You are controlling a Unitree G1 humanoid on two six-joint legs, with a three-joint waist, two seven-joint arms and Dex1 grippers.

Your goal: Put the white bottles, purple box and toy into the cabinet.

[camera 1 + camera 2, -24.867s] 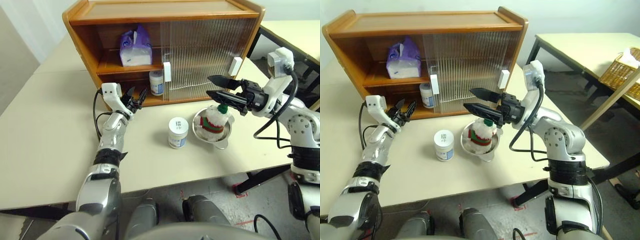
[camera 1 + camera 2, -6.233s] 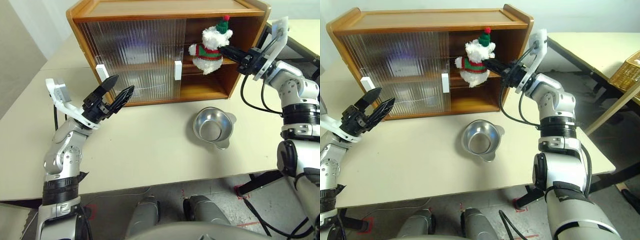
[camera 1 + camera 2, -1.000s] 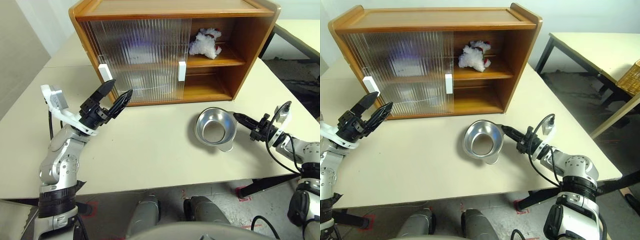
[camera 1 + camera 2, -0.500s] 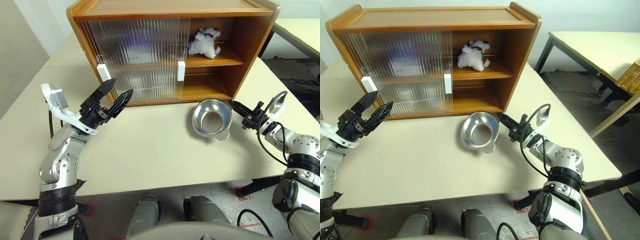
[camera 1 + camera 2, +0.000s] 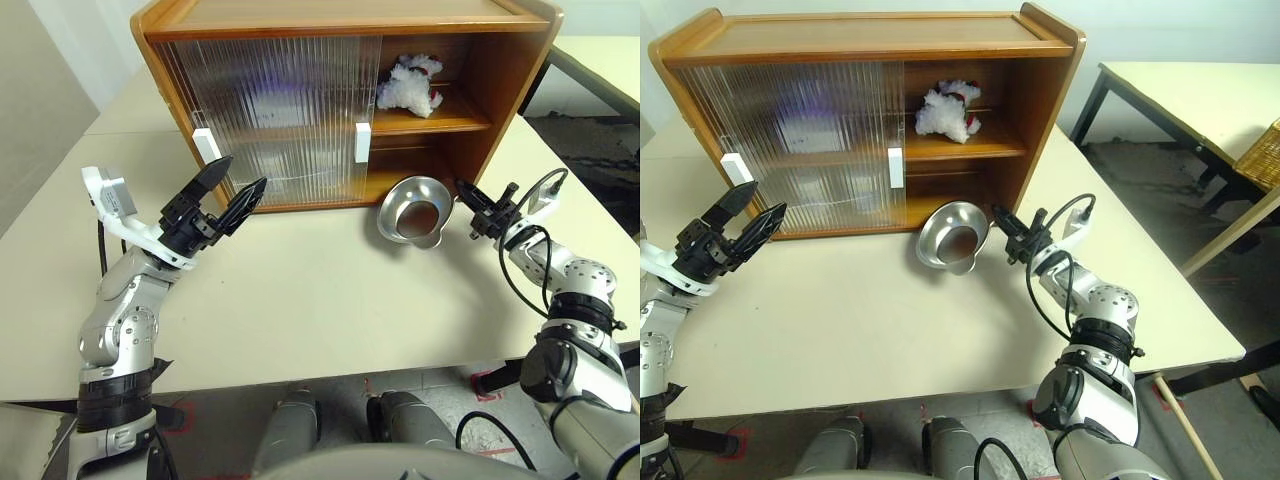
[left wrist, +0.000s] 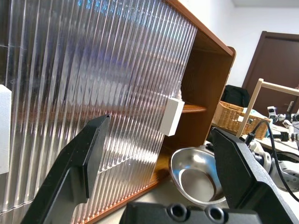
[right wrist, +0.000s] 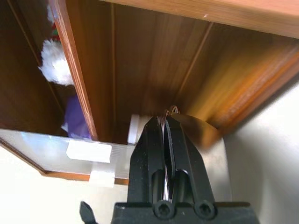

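Observation:
The toy (image 5: 408, 85) lies on the upper shelf in the open right half of the cabinet (image 5: 340, 20). Both ribbed doors cover its left half. In the right wrist view the purple box (image 7: 74, 116) and part of a white bottle (image 7: 134, 129) show inside, behind the doors. My right gripper (image 5: 462, 188) is shut on the rim of a steel bowl (image 5: 412, 210), which hangs tilted just in front of the lower right opening. To the left, my left gripper (image 5: 243, 172) stands open in front of the left door, holding nothing.
White block handles (image 5: 362, 142) sit on the door edges. The beige table (image 5: 320, 300) stretches in front of the cabinet. A second table (image 5: 1200, 90) and a wicker basket (image 5: 1262, 150) stand off to the right.
My right gripper has come down and carried the steel bowl toward the cabinet's lower right opening, and the bowl has tipped. The left arm has risen and its gripper has opened wider.

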